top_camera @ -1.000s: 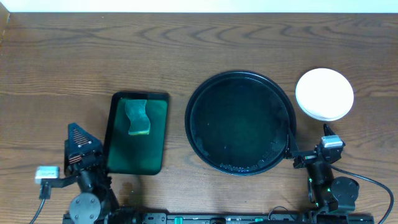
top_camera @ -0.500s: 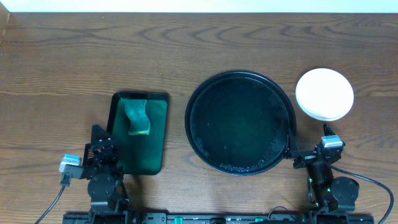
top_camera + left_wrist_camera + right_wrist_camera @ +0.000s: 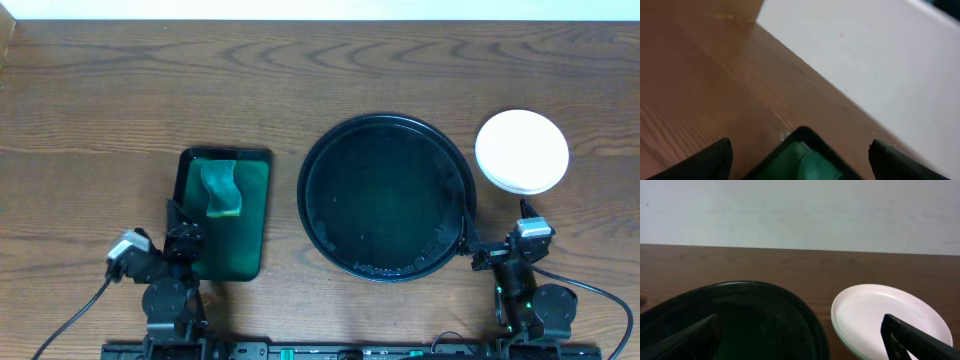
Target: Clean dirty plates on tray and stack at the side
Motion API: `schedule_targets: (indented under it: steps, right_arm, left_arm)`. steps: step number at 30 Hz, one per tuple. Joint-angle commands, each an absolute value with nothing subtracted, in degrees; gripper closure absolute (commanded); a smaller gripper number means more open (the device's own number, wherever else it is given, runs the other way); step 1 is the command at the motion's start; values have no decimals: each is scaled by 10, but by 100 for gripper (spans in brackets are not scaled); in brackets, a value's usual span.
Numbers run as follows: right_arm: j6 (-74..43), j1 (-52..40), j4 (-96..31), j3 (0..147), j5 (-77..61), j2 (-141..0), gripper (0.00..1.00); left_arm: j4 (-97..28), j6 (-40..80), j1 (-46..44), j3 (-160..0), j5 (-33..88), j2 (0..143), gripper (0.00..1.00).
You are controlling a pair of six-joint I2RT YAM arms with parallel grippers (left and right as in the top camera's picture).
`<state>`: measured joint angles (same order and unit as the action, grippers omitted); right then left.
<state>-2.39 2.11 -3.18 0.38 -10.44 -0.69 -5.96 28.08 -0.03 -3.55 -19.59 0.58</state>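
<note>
- The left gripper (image 3: 801,145) is raised at the near left of the table (image 3: 90,100). Its jaws stand wide apart and hold nothing.
- Just in front of it lies the small green tray (image 3: 250,235), with a green sponge (image 3: 222,190) resting on its far half. The left wrist view is blurred and shows only one corner of this tray.
- In the middle is the black tray (image 3: 385,200). No plate is on it. I cannot tell whether the faint marks on its floor are water or reflections.
- The plates (image 3: 521,150) are stacked on the table, just beside the black tray's far right rim and not touching it.
- The top plate looks clean. From the right wrist view I see at least two rims, but I cannot count the whole stack.
- I judge the plates to be light, stiff and smooth, perhaps slippery if wet. The best place to grip is the thin raised rim, one finger above and one below.
- The right gripper (image 3: 800,317) is at the near right, between tray and plates, spread fully and empty. Only its fingertips are in the right wrist view.
</note>
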Motion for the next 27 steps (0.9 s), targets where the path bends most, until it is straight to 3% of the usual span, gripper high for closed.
schedule_targets:
  steps: [1, 20, 27]
  right_arm:
    - [-25, 18, -35, 3, -99, -4, 1]
    - [-25, 18, -35, 3, -99, -4, 1]
    - [-25, 18, -35, 3, -99, -4, 1]
  left_arm:
    - [-63, 150, -16, -18, -171, 1, 12]
    - [-65, -117, -40, -18, -167, 1, 13]
    - [-71, -139, -40, -18, -59, 1, 13]
